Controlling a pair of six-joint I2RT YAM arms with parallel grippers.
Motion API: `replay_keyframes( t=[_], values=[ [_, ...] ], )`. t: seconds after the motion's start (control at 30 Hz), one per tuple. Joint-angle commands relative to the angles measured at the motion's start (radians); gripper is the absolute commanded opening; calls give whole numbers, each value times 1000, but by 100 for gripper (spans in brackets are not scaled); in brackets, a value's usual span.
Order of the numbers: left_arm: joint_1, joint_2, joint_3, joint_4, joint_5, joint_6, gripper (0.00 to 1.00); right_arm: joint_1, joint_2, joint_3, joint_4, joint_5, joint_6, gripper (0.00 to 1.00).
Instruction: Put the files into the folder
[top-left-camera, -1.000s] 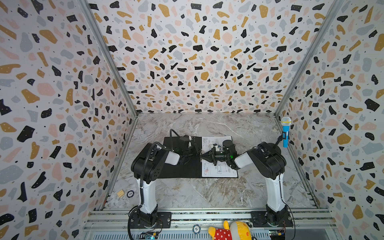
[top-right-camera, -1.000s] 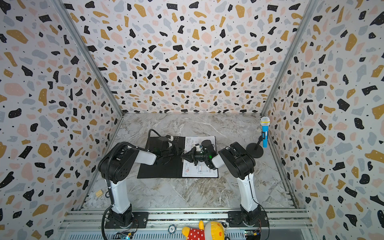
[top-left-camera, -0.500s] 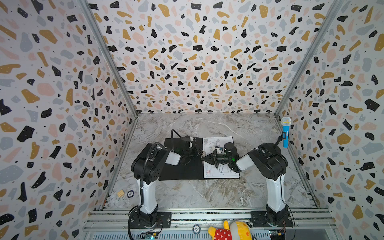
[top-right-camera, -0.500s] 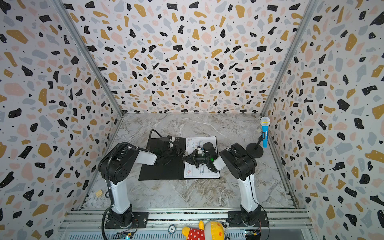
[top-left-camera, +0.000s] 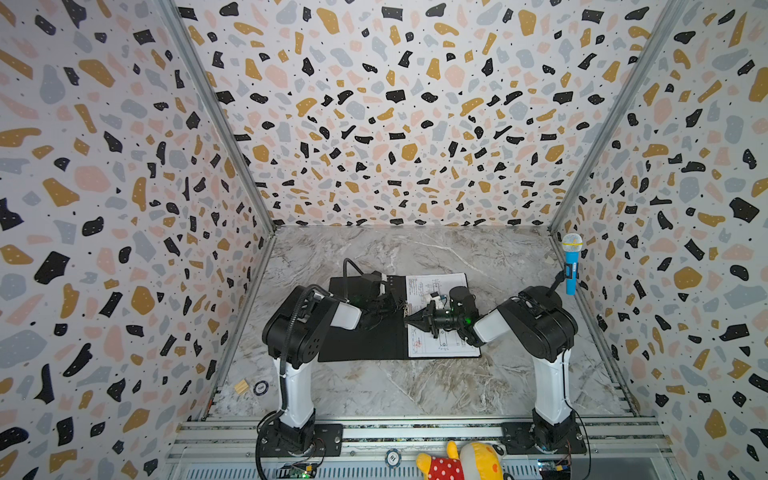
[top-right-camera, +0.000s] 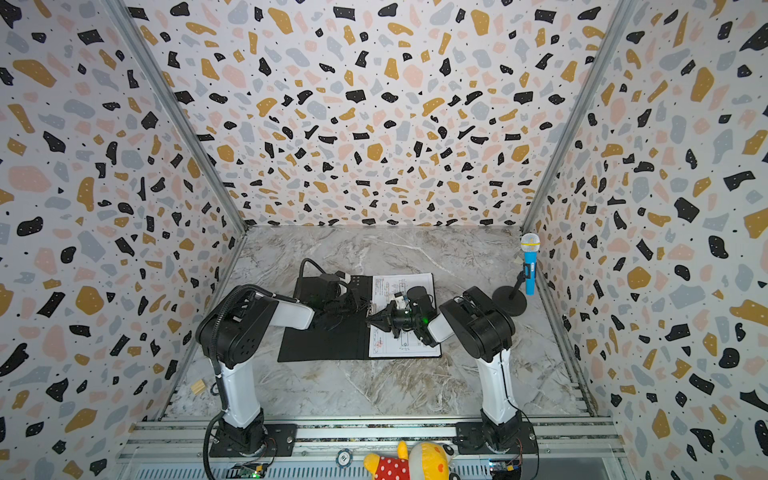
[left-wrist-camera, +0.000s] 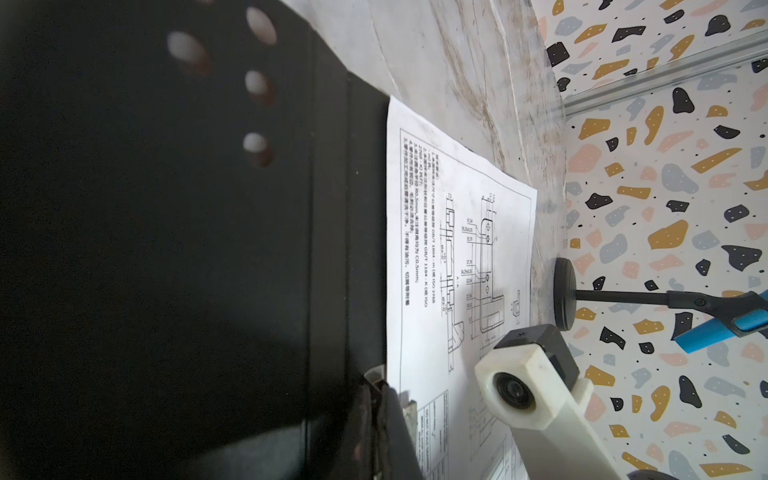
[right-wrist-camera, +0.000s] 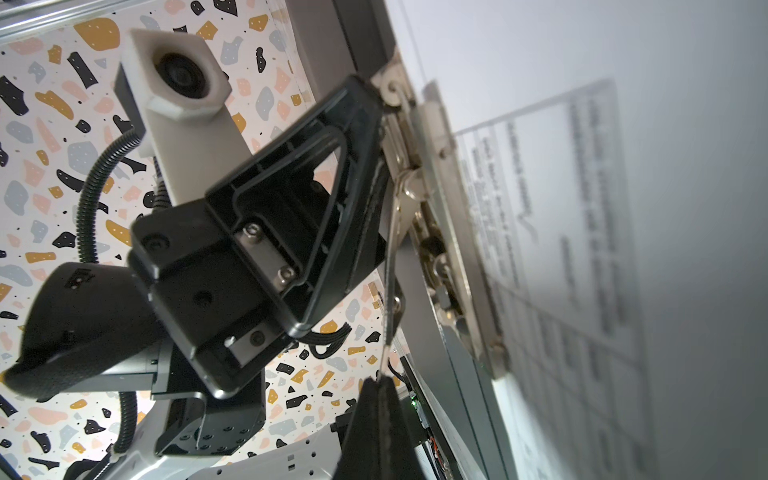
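Observation:
The folder (top-left-camera: 361, 345) (top-right-camera: 324, 345) lies open on the marble table, black inside up. The files (top-left-camera: 440, 345) (top-right-camera: 415, 345) rest on its right half, a sheet of line drawings (left-wrist-camera: 457, 232) on top. The metal spine clip (right-wrist-camera: 440, 232) runs along their inner edge. Its thin lever (right-wrist-camera: 390, 270) stands raised and ends between the tips of my right gripper (right-wrist-camera: 378, 386) (top-left-camera: 409, 321), which is shut on it. My left gripper (left-wrist-camera: 386, 415) (top-left-camera: 395, 305) is shut, with its tips against the clip's far end.
A blue toy microphone (top-left-camera: 571, 270) stands on a black round-based stand (top-right-camera: 509, 299) by the right wall. A small wooden block (top-left-camera: 241, 386) and a round token (top-left-camera: 260, 387) lie near the front left. A plush toy (top-left-camera: 457, 463) sits on the front rail.
My right gripper has drawn slightly right and toward the front, and the folder with its sheets has slid a little the same way. The left arm has hardly moved.

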Motion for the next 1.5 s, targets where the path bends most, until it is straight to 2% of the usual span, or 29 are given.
replay_keyframes(
  t=[0.0,0.3,1.47],
  values=[
    [2,2,24,-46,-35,35,2,2,-31,-31,-135,-29,-94,0],
    [2,12,34,-52,-35,35,1,1,-40,-16,-256,-9,-201,0],
    [3,19,40,-53,-30,31,1,-2,15,-29,-429,98,-382,0]
  ],
)
